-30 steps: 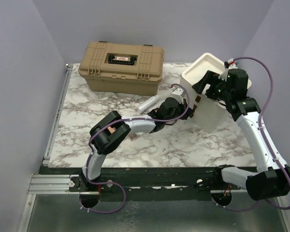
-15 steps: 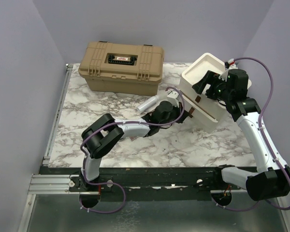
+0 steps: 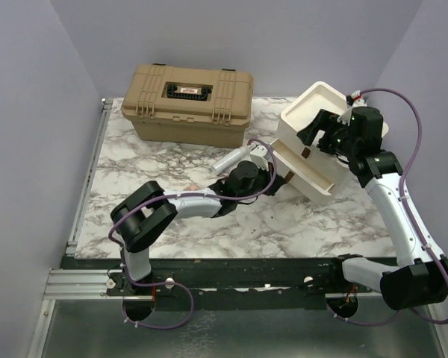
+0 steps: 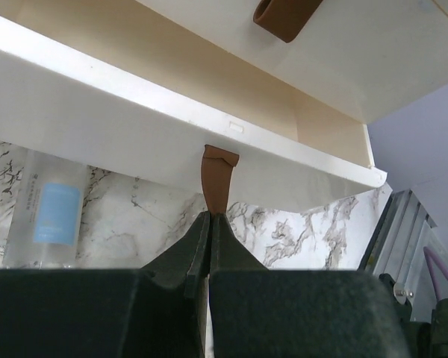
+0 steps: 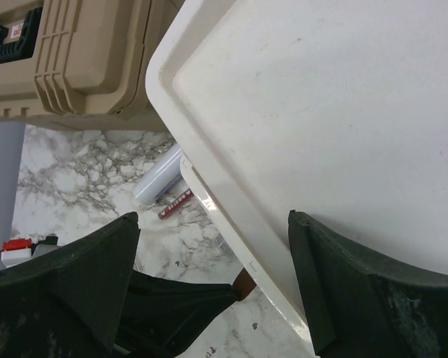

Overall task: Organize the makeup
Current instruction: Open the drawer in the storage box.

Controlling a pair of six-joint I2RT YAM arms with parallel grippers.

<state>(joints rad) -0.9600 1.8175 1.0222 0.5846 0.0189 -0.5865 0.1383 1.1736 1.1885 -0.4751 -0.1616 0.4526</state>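
Note:
The white box with drawers (image 3: 317, 104) stands at the back right. Its lower drawer (image 3: 308, 170) is pulled out toward the left. My left gripper (image 3: 282, 177) is shut on that drawer's brown pull tab (image 4: 218, 179), with the tips (image 4: 209, 216) pinched on its lower end. My right gripper (image 3: 319, 128) stands open wide at the box's top (image 5: 321, 112), one finger (image 5: 82, 283) past its edge, the other over it. Of the makeup, a pale silvery tube (image 3: 231, 159) (image 5: 158, 177) and a slim red item (image 5: 176, 203) lie on the table left of the drawer.
A big tan latched case (image 3: 187, 101) sits at the back left, close behind the tube. The upper drawer's brown tab (image 4: 284, 13) shows above the open one. A metal rail (image 3: 89, 171) runs along the marble table's left edge.
My left gripper has drawn back toward the left and near side with the tab in it, and the lower drawer has slid out of the box. The right arm has stayed put.

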